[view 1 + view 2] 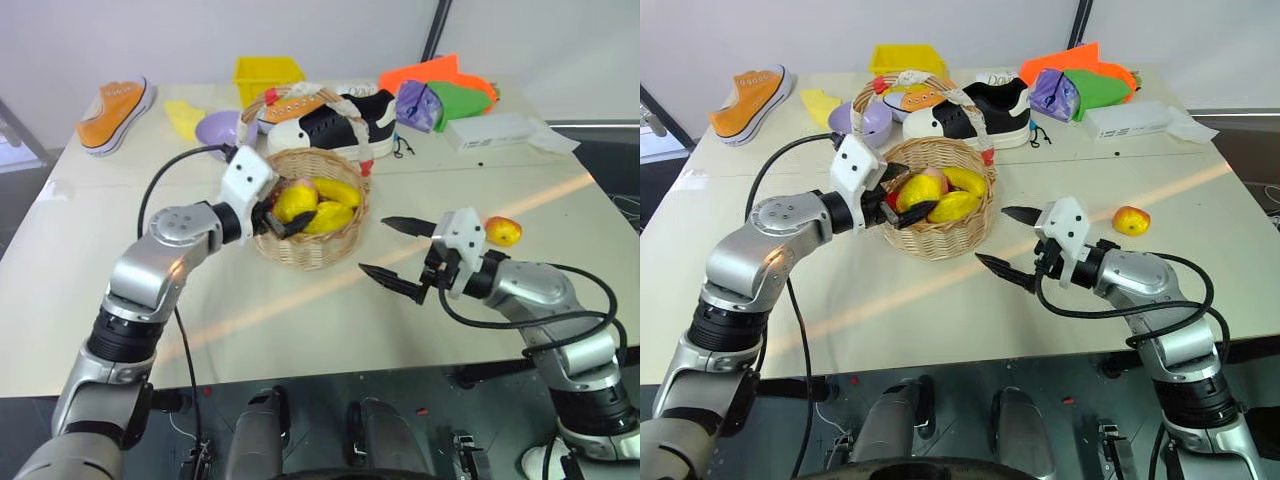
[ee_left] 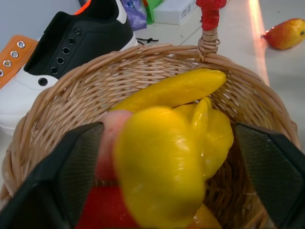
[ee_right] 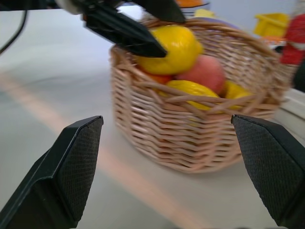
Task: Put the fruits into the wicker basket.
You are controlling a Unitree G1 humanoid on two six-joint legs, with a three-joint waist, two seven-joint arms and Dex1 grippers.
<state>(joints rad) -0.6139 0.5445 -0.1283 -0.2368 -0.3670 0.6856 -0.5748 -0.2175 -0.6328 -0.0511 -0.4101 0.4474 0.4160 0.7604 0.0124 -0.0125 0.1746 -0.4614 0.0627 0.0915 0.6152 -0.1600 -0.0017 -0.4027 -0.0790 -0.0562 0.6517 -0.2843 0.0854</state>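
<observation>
The wicker basket (image 1: 310,248) stands mid-table with its handle arching back. Inside it lie a pink peach (image 1: 305,184) and yellow pieces (image 1: 336,194). My left gripper (image 1: 283,218) reaches in over the basket's left rim and is open. A yellow lemon (image 2: 162,162) sits between its spread fingers (image 2: 71,167), on top of the other fruits, with neither finger touching it. An orange-red-and-yellow fruit (image 1: 502,231) lies on the table to the right. My right gripper (image 1: 372,246) hovers open and empty between that fruit and the basket, pointing at the basket.
Behind the basket are a black-and-white shoe (image 1: 335,122), a lilac bowl (image 1: 220,128), a yellow crate (image 1: 266,76) and a pale yellow wedge (image 1: 185,117). An orange sneaker (image 1: 118,112) lies far left. Coloured cloth (image 1: 440,90) and a white box (image 1: 490,130) lie far right.
</observation>
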